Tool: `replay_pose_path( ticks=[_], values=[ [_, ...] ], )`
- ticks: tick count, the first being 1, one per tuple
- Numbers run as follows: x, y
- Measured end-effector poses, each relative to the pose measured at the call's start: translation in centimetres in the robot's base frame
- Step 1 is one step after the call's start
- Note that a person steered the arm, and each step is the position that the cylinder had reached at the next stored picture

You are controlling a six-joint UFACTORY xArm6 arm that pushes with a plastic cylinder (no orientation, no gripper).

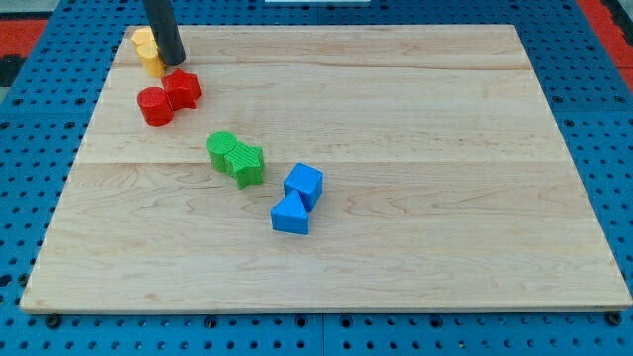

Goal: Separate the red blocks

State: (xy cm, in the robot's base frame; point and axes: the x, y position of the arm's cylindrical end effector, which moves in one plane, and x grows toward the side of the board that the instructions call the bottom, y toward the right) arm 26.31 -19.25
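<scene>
Lab/test bench setup: wood worktop (pixel 396 119) on blue pegboard (pixel 584 99) w/ hole grid, red panels (pixel 603 15) at the view's top corners, toy blocks (pixel 237 158).

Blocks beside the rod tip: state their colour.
Yellow blocks, just left of my tip, seen in the camera view.

My tip (pixel 174 61), rod nearly upright.

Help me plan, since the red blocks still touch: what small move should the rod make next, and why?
Probably slide my tip down into the seam between the red star-shaped block and the red round block. They touch, and my tip sits just behind them, beside the yellow blocks.
</scene>
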Motion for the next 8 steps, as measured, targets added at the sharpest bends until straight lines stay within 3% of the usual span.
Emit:
replay_pose_path(
  ticks=[2, 4, 7, 8],
  values=[
    [-2.8, 4.4],
    [-2.8, 4.6],
    [5.5, -2.9],
    [6.7, 1.6]
  ],
)
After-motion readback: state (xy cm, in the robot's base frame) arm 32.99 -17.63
